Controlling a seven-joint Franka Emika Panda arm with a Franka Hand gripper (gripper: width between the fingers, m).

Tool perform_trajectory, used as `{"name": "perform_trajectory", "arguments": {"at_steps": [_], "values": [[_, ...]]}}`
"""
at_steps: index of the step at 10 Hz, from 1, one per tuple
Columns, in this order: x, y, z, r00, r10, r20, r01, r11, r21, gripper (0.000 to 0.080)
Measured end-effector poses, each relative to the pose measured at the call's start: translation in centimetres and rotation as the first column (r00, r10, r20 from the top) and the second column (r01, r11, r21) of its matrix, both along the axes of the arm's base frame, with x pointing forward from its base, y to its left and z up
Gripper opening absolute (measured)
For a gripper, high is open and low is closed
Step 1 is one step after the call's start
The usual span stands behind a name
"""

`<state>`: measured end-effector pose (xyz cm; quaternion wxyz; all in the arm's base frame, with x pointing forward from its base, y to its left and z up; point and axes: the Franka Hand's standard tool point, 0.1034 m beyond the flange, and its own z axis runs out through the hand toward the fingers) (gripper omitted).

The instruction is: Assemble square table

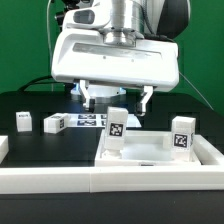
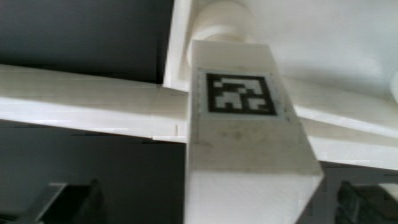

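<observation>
Directly beneath the pincer (image 1: 119, 98) a white leg block (image 1: 116, 131) stands upright, its black-and-white tag facing the exterior camera. The pincer is spread wide and holds nothing: each dark finger (image 1: 92, 97) hangs clear of the leg block, one on either side and slightly above its upper end. The wrist view looks down the same leg block (image 2: 240, 140), which fills the gap between the two fingers without touching either.

Below the pincer lies the square top (image 1: 150, 151), a white tray with a raised rim, and the leg block rises from one of its corners. Whether the block is fixed there cannot be told.

Off to the pincer's side, toward the exterior view's right, a second leg (image 1: 181, 135) stands upright at the square top's near right corner.

Toward the exterior view's left of the pincer, two loose leg blocks (image 1: 22, 121) (image 1: 55, 123) rest on the black tabletop (image 1: 40, 145), with the marker board (image 1: 90, 120) between them and the pincer. Nearer the camera than the pincer, a border rail (image 1: 60, 178) runs along the front.
</observation>
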<state>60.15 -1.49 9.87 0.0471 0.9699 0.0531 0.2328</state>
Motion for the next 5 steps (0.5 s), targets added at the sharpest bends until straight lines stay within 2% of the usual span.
{"name": "perform_trajectory", "arguments": {"at_steps": [4, 5], "values": [[-0.01, -0.13, 0.15, 1.0, 0.003, -0.004, -0.003, 1.0, -0.001, 0.0648], [0.05, -0.49, 0.9, 1.0, -0.003, -0.011, 0.003, 1.0, 0.007, 0.0648]]}}
